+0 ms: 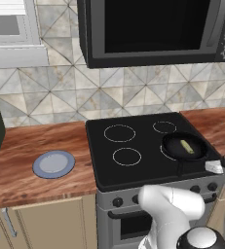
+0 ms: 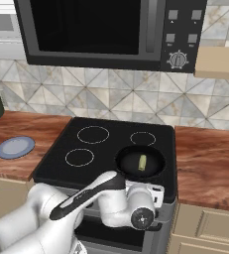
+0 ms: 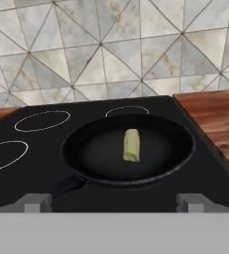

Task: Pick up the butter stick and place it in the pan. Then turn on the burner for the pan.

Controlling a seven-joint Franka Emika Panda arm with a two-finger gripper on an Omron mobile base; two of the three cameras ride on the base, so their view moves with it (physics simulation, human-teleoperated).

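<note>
One pan (image 3: 128, 149), one butter stick (image 3: 131, 145), one plate (image 1: 54, 164), four burner rings on the cooktop (image 1: 143, 146). Butter stick lying flat inside the pan, near its centre; pan over the front-right burner (image 1: 166, 153), handle toward 7 o'clock in the hand view. Plate bare on the counter (image 1: 21, 155), at 9 o'clock of the stove. Gripper (image 3: 116, 202) low before the pan, fingers spread apart, holding nothing.
</note>
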